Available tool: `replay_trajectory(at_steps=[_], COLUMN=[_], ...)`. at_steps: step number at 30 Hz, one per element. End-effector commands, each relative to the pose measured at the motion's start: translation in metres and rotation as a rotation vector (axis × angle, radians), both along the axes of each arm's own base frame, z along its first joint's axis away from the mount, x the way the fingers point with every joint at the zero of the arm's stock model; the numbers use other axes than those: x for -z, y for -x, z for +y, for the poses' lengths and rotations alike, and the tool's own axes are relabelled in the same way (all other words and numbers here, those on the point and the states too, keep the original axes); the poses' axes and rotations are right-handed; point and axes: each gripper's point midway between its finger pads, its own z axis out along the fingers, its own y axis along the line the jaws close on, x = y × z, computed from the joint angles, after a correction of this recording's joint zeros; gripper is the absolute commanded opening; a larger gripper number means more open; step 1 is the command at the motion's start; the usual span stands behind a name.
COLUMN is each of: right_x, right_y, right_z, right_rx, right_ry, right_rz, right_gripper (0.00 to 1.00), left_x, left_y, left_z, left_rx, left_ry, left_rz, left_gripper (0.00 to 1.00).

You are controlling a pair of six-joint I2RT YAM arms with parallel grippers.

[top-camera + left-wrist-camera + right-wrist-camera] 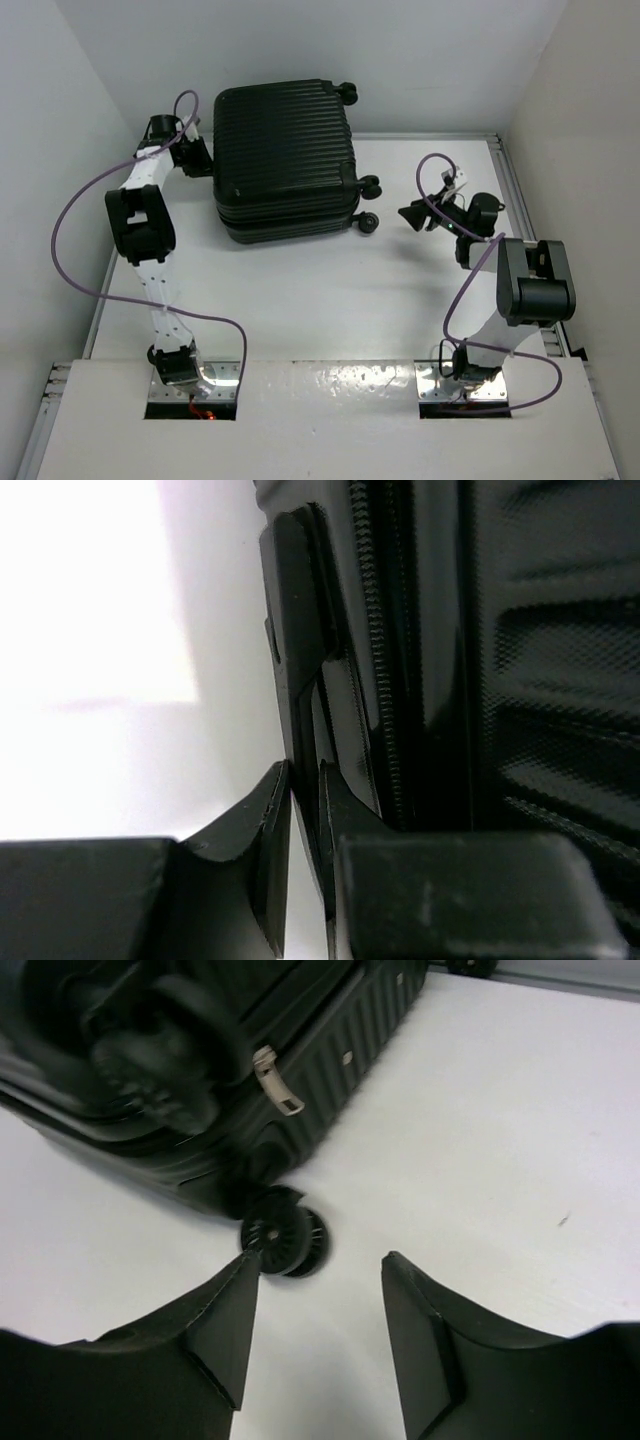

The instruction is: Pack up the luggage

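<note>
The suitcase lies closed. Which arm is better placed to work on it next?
Left. The left claw sits against the suitcase, fingers either side of a black tab; the right claw hangs open near a wheel.

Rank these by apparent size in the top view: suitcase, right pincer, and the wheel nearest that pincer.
1. suitcase: by far the largest.
2. right pincer: open and much smaller.
3. wheel: smallest, and well behind. The pincer may sit nearer the camera, so the gap in real size is unsure.

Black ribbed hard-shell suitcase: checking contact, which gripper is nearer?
Left. The left gripper pinches the black ribbed hard-shell suitcase at its side; the right gripper hangs open, apart, by a wheel.
</note>
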Motion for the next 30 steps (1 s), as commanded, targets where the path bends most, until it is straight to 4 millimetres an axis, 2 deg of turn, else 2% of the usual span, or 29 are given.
replay_trajectory(at_steps=[1,2,3,4,5,7,9,10,12,13,14,15,16,19,21,22,24,25,28,29,30], right_x=[-0.025,-0.031,-0.033,-0.037,-0.03,-0.035,-0.025,-0.028,-0.013,-0.02,-0.019,-0.009,-0.013,-0.007,-0.007,0.001,0.004,0.016,0.015,0.013,0.008], right_y=[-0.02,-0.028,-0.029,-0.027,-0.03,-0.031,-0.026,-0.029,-0.027,-0.035,-0.036,-0.038,-0.042,-0.037,-0.036,-0.034,-0.035,-0.032,-0.034,-0.036,-0.045], right_z=[-0.004,-0.003,0.001,0.009,0.012,0.025,0.042,0.047,0.057,0.058,0.061,0.063,0.064,0.06,0.059,0.055,0.053,0.047,0.046,0.046,0.046], right_rx=[-0.025,-0.043,-0.064,-0.113,-0.135,-0.209,-0.308,-0.33,-0.381,-0.388,-0.398,-0.415,-0.422,-0.487,-0.506,-0.511,-0.527,-0.534,-0.574,-0.584,-0.591], right_ry=[0.025,0.038,0.043,0.048,0.046,0.064,0.066,0.067,0.042,0.049,0.044,0.019,0.02,-0.021,-0.028,-0.058,-0.07,-0.095,-0.108,-0.109,-0.118], right_rz=[-0.111,-0.142,-0.162,-0.186,-0.177,-0.238,-0.253,-0.277,-0.245,-0.286,-0.287,-0.253,-0.28,-0.247,-0.261,-0.21,-0.192,-0.139,-0.137,-0.142,-0.138], right_gripper=[0.53,0.53,0.53,0.52,0.49,0.49,0.49,0.49,0.52,0.53,0.55,0.58,0.59,0.63,0.63,0.6,0.58,0.58,0.58,0.56,0.56], left_x=[0.065,0.066,0.08,0.075,0.077,0.075,0.078,0.076,0.069,0.063,0.064,0.055,0.052,0.043,0.049,0.044,0.054,0.053,0.073,0.074,0.078], left_y=[0.025,0.025,0.031,0.028,0.03,0.029,0.032,0.032,0.031,0.03,0.034,0.034,0.034,0.037,0.042,0.035,0.034,0.032,0.029,0.023,0.023], left_z=[0.041,0.041,0.035,0.033,0.028,0.018,0.016,0.013,0.006,0.003,-0.003,-0.012,-0.016,-0.016,-0.017,-0.013,-0.013,-0.01,-0.004,0.001,0.002], left_rx=[0.103,0.115,0.145,0.164,0.179,0.202,0.208,0.224,0.252,0.262,0.289,0.333,0.355,0.409,0.474,0.468,0.46,0.453,0.45,0.44,0.454], left_ry=[-0.2,-0.202,-0.174,-0.166,-0.139,-0.116,-0.104,-0.093,-0.066,-0.05,-0.026,0.013,0.03,0.075,0.096,0.109,0.122,0.1,0.043,0.014,0.009], left_rz=[0.171,0.187,0.215,0.194,0.195,0.185,0.191,0.182,0.156,0.14,0.142,0.104,0.089,0.048,0.043,0.022,0.039,0.038,0.073,0.07,0.074], left_gripper=[0.0,0.0,0.0,0.0,0.0,0.0,0.0,0.0,0.0,0.0,0.0,0.0,0.0,0.0,0.0,0.0,0.0,0.0,0.0,0.0,0.0])
